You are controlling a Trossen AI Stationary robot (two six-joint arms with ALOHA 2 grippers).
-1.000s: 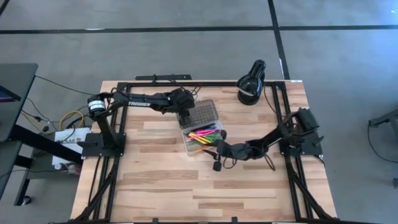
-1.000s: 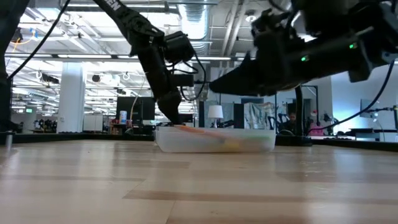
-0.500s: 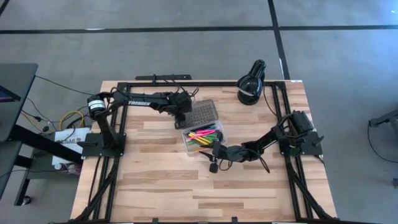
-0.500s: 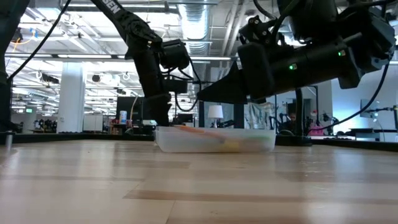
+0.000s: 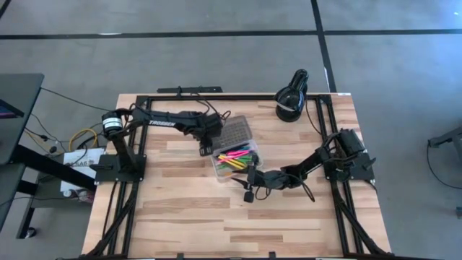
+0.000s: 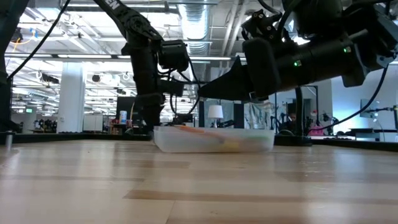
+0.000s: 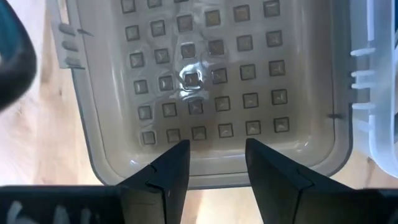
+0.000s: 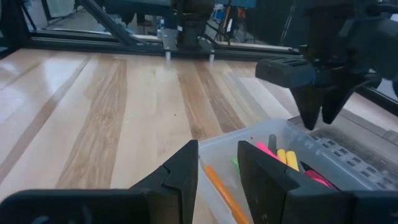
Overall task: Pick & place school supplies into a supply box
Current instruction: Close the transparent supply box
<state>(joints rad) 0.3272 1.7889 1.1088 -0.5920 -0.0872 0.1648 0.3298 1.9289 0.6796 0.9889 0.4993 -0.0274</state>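
A black lamp (image 5: 291,97) stands on the wooden table (image 5: 180,217).

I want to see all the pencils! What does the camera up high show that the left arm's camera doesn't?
Only the high view shows the colourful pens and pencils inside the clear plastic supply box, the right gripper beside it, and the whole wooden table. Only the left wrist view shows the lid's dotted squares close up, with the left gripper open just before its edge. Both show the box's grey-tinted lid lying open.
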